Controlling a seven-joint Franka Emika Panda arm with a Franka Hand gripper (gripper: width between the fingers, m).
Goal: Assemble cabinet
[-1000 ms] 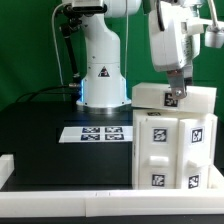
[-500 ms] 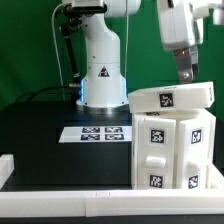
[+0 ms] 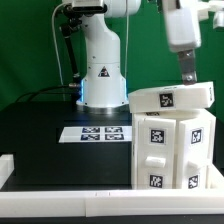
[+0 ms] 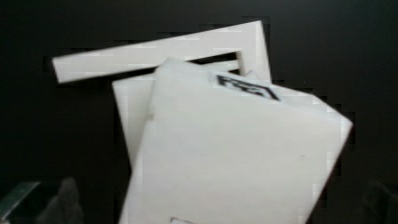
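The white cabinet (image 3: 172, 150) stands at the exterior view's right, its tagged drawer blocks facing the camera. A tagged white top panel (image 3: 170, 98) lies on it, slightly tilted and overhanging. My gripper (image 3: 186, 80) hangs above the panel's right part, clear of it and empty. In the wrist view the panel (image 4: 231, 150) lies askew over the cabinet body (image 4: 160, 65), and my gripper (image 4: 205, 205) is open above it, with a fingertip (image 4: 36, 200) showing at each side.
The robot's white base (image 3: 100, 70) stands at the back. The marker board (image 3: 95, 132) lies on the black table in front of it. A low white rail (image 3: 60, 200) runs along the table's front edge.
My gripper has let go of the top panel and risen up and to the exterior view's right. The panel now rests tilted on the cabinet, shifted slightly left.
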